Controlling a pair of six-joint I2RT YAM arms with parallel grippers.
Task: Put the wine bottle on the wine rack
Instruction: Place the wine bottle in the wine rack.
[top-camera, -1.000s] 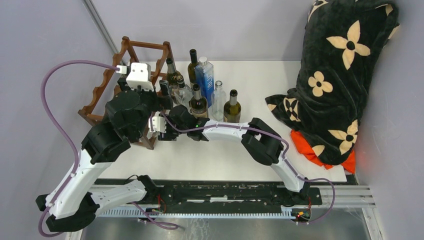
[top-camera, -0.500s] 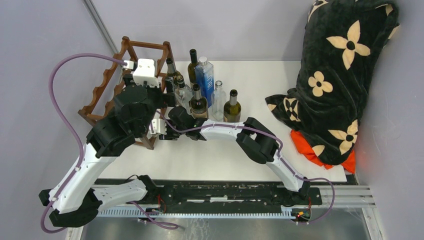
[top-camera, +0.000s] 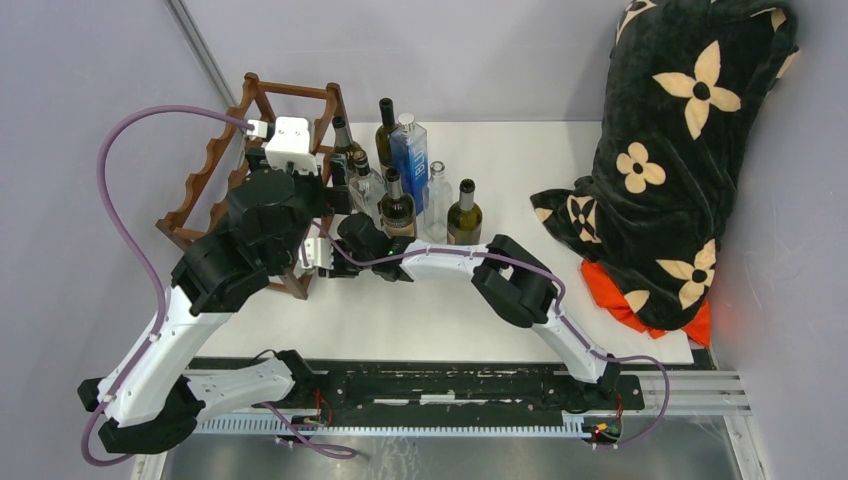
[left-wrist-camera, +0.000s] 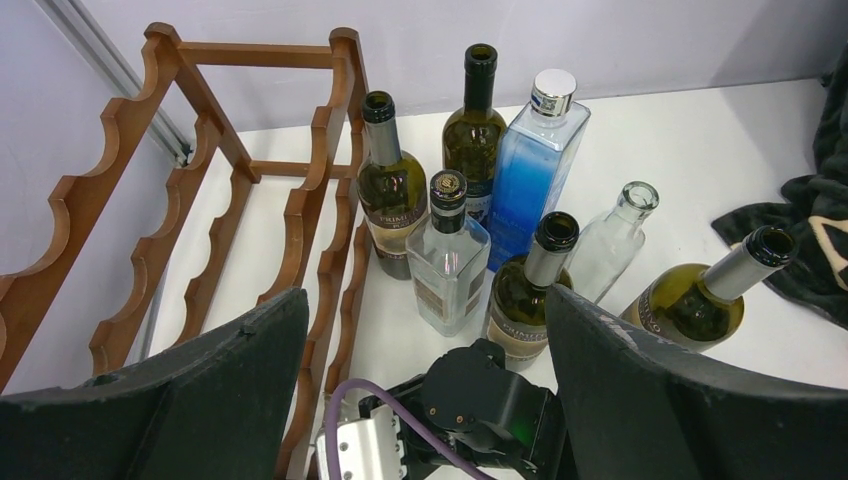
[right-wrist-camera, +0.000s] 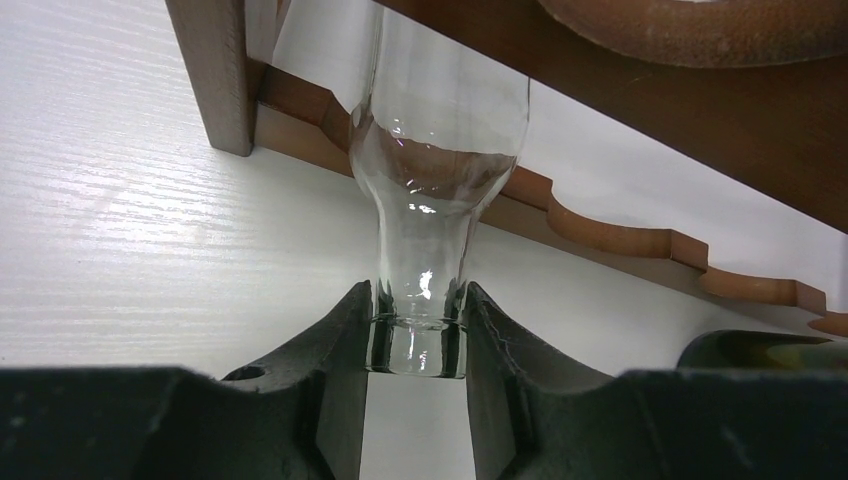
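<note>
**Q:** What does the rack (left-wrist-camera: 262, 53) hold?
**A:** An empty clear bottle (right-wrist-camera: 430, 150) lies across its low rail. The right gripper (right-wrist-camera: 415, 340) pinches the neck.
**Q:** Surroundings?
**A:** Seven bottles (left-wrist-camera: 447, 262) stand beside the rack. The left gripper (left-wrist-camera: 427, 310) hovers above them, spread wide, empty.
**Q:** Change?
**A:** The left arm has shifted only slightly.

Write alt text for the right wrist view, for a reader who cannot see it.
The right gripper is shut on the neck of a clear glass bottle. The bottle's body crosses a scalloped rail of the wine rack, over a white table.
</note>
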